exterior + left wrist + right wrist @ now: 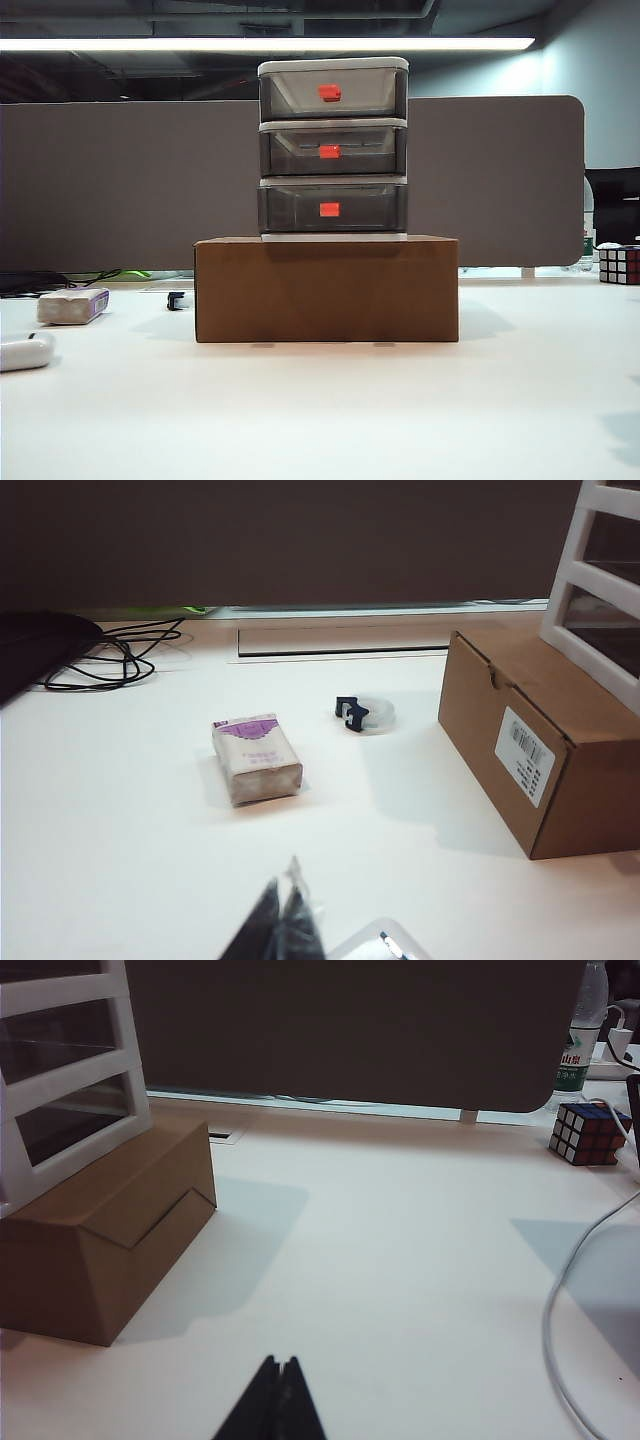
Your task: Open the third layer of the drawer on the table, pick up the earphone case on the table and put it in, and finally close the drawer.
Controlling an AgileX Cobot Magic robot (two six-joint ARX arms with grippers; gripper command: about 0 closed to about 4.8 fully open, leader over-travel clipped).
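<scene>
A small three-tier drawer unit [333, 148] is standing on top of a brown cardboard box [327, 288] in the middle of a plain white table [400, 410]. The unit has a white frame and three smoky, see-through grey drawers, each carrying a small orange-red handle at its front. All three drawers are sitting pushed in, including the lowest one, the third layer [333, 208], just above the box.

At the left edge of the exterior view, near the front of the table, a smooth glossy white earphone case [24, 351] with rounded corners is lying flat, partly cut off by the picture's border. Just behind it is resting a whitish rectangular block with a purple edge [73, 305].

The left gripper [284, 920] is showing its dark fingertips pressed together, holding nothing, well above the table. The right gripper [277, 1400] is likewise pinched closed and empty, over bare table beside the box.

A colourful puzzle cube [619, 264] is sitting far to the right.
</scene>
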